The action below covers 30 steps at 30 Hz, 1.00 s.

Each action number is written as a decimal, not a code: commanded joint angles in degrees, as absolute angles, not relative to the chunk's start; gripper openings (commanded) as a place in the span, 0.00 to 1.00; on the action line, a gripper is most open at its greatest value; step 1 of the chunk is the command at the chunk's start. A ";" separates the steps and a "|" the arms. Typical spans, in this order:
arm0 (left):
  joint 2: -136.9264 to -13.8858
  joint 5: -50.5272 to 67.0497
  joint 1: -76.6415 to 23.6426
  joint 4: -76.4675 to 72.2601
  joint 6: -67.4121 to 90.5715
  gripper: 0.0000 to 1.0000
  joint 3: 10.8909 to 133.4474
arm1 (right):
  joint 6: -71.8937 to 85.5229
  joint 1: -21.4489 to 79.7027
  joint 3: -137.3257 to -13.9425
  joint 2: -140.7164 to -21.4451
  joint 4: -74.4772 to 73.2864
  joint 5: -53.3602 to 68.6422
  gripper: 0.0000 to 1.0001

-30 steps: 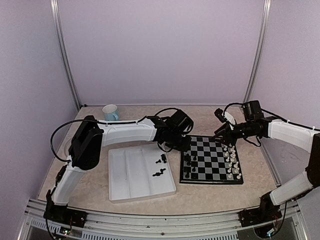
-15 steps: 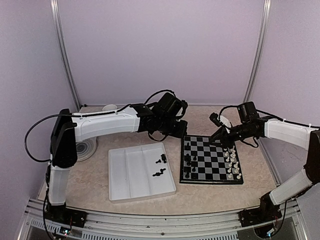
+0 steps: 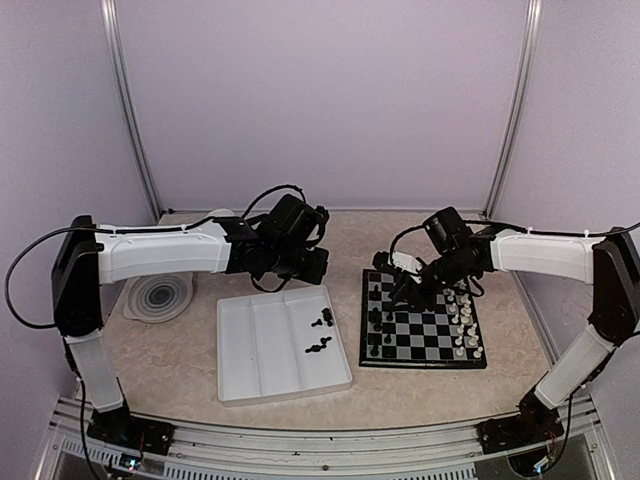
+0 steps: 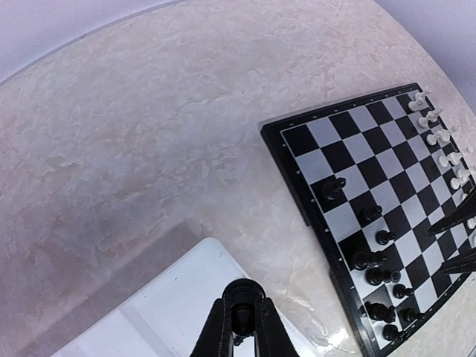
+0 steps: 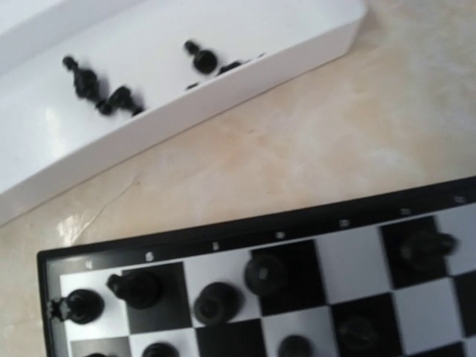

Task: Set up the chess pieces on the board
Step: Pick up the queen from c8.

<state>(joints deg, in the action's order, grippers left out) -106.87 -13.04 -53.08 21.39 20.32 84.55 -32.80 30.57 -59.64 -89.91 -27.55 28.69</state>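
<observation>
While the left jaws (image 4: 239,303) hang nearly closed on what reads as one small black piece (image 4: 239,290), the white tray (image 4: 163,305) lies right under them and the board (image 4: 349,156) ahead and to their right. Right jaws (image 3: 403,292) spread open, empty, low over that board's black ranks (image 4: 370,259). Best handling, I judge — carry the piece upright, descend onto a free square, release only once seated, clear of neighbours and the other arm.
</observation>
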 commanded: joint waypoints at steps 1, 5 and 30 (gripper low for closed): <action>-103.09 -14.05 -51.90 18.21 19.11 0.00 81.68 | -34.67 32.07 -62.61 -91.82 -31.40 28.10 0.32; -101.86 -13.05 -51.55 17.21 17.47 0.00 79.39 | -35.49 32.17 -64.17 -92.79 -32.80 28.40 0.32; -101.47 -10.90 -51.50 16.10 16.55 0.00 77.17 | -36.86 37.05 -63.43 -97.44 -31.29 21.37 0.29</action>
